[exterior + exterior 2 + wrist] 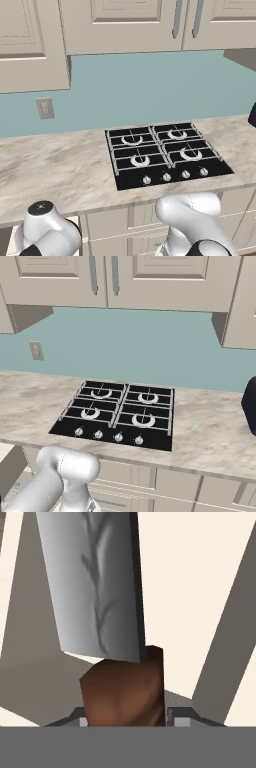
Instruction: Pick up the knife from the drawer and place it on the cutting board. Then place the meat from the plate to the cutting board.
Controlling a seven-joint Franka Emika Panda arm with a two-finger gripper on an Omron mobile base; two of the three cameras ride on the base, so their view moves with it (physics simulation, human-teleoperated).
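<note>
In the hand view, my claw (127, 722) is clenched on the knife (107, 612). The two finger tips (182, 721) appear at the bottom of that view, one on each side of the dark reddish-brown handle, both touching it. The broad silver-grey blade extends away from the claw toward the top of the view, tilted slightly to the left, with a dark branching mark along its face. Behind the blade lie pale cream surfaces and grey-brown shaded bands; I cannot tell from this view whether they belong to the drawer.

In the left base view, my arm is folded low in front of the cabinets, with white links at the bottom edge. The marbled table (55, 170) carries a black four-burner cooktop (162, 152) with four knobs along its front edge. A wall outlet (45, 108) sits on the pale blue backsplash to the left of the cooktop. Cream upper cabinets (120, 25) hang above.

In the right base view, a dark object (250, 403) is cut off at the right edge, on the table, well apart from the cooktop.
</note>
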